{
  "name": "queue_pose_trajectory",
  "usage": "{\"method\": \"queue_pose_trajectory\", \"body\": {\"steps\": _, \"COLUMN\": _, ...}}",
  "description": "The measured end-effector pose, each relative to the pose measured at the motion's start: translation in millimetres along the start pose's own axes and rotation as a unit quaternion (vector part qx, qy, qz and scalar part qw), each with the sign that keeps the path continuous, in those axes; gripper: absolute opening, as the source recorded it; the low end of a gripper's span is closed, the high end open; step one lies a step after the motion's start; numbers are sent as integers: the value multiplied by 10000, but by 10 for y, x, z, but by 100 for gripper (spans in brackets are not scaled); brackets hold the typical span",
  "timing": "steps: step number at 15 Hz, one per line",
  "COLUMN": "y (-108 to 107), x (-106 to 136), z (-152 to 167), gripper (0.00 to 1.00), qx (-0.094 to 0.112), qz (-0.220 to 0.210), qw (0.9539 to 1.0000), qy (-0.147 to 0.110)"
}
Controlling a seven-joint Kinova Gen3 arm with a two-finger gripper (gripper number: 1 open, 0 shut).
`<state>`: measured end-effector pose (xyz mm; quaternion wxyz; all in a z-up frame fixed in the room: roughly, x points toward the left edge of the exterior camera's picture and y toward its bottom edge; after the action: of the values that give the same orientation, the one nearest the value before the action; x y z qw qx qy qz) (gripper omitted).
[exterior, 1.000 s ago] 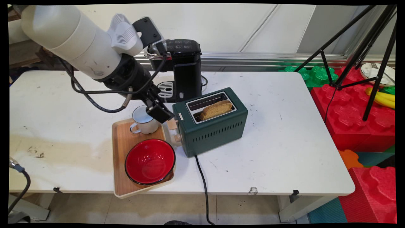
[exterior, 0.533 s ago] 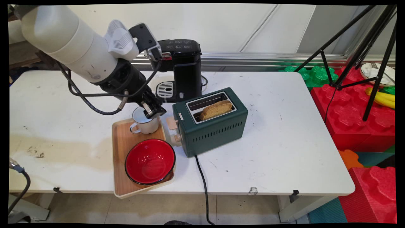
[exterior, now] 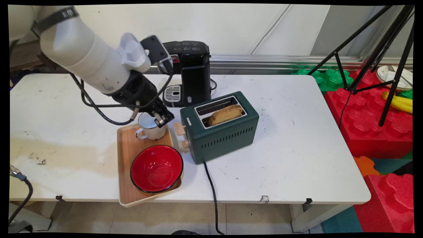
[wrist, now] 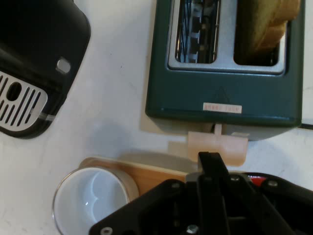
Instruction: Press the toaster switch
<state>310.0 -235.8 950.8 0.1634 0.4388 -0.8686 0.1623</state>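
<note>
My gripper [exterior: 164,119] hangs shut and empty over the right rim of a white enamel mug [exterior: 150,129]. In the hand view its joined fingertips [wrist: 211,157] point at the cream lever [wrist: 217,147] of a dark green toaster [wrist: 220,98], just short of it. The lever [exterior: 179,129] sticks out of the toaster's [exterior: 221,134] left end. A brown bread slice [exterior: 226,114] stands up out of the nearer slot; the other slot holds nothing. The mug [wrist: 90,198] stands on a wooden tray [exterior: 127,155] with a red bowl [exterior: 156,168].
A black coffee machine [exterior: 191,72] stands behind the mug and toaster. The toaster's black cord [exterior: 211,185] runs off the table's front edge. A black tripod [exterior: 380,66] and red foam blocks [exterior: 380,132] stand to the right of the table.
The hand has drawn back a little to the left from the toaster's lever end and turned. Toaster, bread, mug and bowl have not moved.
</note>
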Motion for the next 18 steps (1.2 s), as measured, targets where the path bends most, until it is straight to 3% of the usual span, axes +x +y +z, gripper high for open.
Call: {"method": "queue_pose_trajectory", "body": {"steps": 18, "y": 38, "x": -121, "z": 578, "gripper": 0, "qx": -343, "qz": -171, "qw": 9992, "qy": 128}}
